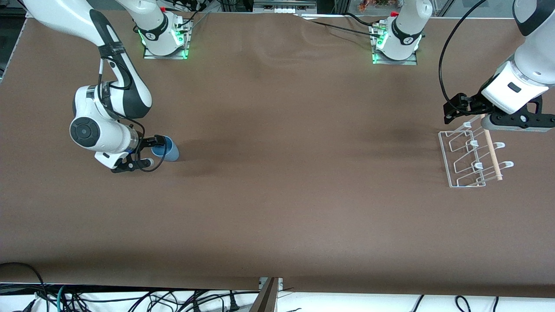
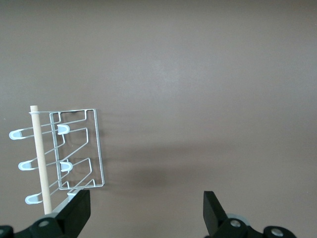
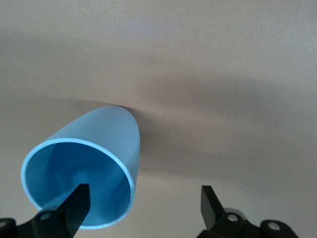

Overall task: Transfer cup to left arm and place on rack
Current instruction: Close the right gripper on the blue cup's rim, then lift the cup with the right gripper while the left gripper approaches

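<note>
The light-blue cup (image 1: 168,149) stands mouth up on the brown table toward the right arm's end. My right gripper (image 1: 152,151) is open at the cup's rim. In the right wrist view one fingertip (image 3: 75,204) shows over the cup's mouth (image 3: 84,163) and the other outside it, so the gripper (image 3: 143,208) straddles the cup's wall. The white wire rack (image 1: 466,161) with its wooden dowel (image 1: 492,147) lies toward the left arm's end. My left gripper (image 1: 516,122) hangs open and empty over the rack's end nearest the bases; the rack also shows in the left wrist view (image 2: 79,148), beside the gripper (image 2: 146,218).
The two arm bases (image 1: 164,39) (image 1: 396,43) stand along the table's edge by the robots. Cables (image 1: 130,299) lie off the table's edge nearest the front camera.
</note>
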You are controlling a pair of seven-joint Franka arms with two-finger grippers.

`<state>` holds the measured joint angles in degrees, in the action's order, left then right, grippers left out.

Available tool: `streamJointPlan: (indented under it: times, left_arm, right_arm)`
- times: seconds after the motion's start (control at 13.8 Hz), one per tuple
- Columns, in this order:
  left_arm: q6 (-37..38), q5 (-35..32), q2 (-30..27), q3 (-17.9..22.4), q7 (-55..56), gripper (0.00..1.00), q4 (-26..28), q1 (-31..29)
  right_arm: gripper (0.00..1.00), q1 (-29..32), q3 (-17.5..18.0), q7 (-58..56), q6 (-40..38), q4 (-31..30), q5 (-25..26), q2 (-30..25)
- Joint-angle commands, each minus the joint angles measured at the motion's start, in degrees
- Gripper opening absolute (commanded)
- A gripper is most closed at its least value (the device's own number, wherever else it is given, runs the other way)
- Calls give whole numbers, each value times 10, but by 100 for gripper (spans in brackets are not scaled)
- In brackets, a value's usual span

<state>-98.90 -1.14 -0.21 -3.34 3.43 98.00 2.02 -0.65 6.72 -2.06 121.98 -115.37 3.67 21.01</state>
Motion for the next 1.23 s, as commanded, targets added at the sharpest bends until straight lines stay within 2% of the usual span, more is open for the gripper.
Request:
streamJointPlan:
  times: [0.0,0.07,0.14,0.22,0.29,0.8,1.01,1.16]
  left_arm:
    - [7,12,-7,-1,1,100,-1,-1]
    - [7,12,-7,-1,1,100,-1,-1]
    - [7,12,-7,-1,1,100,-1,-1]
    - [7,12,-7,-1,1,100,-1,-1]
    - [7,12,-7,-1,1,100,-1,-1]
    - [8,12,-7,-1,0,100,-1,-1]
    - [8,12,-7,-1,0,100,-1,-1]
    - [8,12,-7,-1,1,100,-1,-1]
  right_arm:
    - [68,-1,0,9,16,-18,7,-16]
    - [42,-1,0,9,16,-18,6,-15]
    - [25,-1,1,11,16,-17,6,-11]
    - [10,-1,1,21,17,-17,6,-8]
    - [0,-2,1,26,19,-16,6,-4]
    - [0,-13,1,49,11,-4,3,0]
    - [0,-33,2,80,-57,36,-3,1]
    - [0,-56,5,107,-114,75,-33,1]
